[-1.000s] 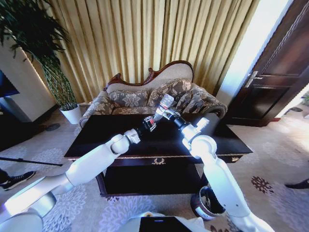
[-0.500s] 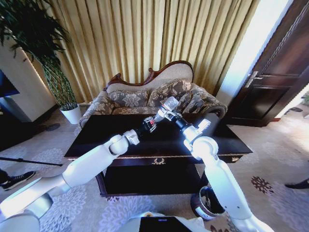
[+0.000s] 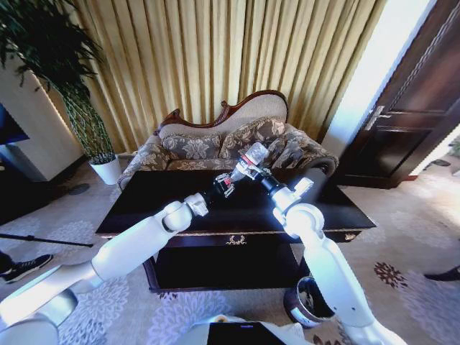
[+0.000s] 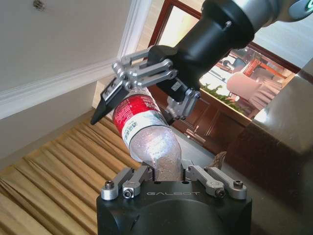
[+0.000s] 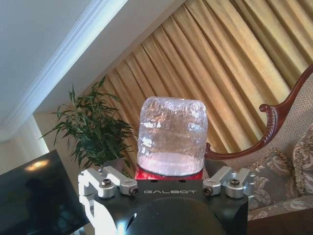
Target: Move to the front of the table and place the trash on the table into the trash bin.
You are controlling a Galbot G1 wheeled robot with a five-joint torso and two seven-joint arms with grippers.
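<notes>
While both my arms reach out over the table, the little clear bottle sits up in the air between my two claws, well above the dark top. My right gripper is just starting to close around its red-labelled middle, so the bottle's clear bottom end pokes up past those fingers toward the sofa behind.

My left gripper is right at the other end of the same bottle. From my left wrist, that end goes down between its fingers, which sit close on both sides and are actually squeezing it. Looks like a handover moment to me, though which way it's going I couldn't say.

Progress-wise: I'm already parked at the front of the table, so that bit's done, and the bottle is off the surface. Nothing's gone in the trash bin yet, going by what I'm holding. The bin is on the carpet down low by my right arm, near the table's corner, far below the claws.
</notes>
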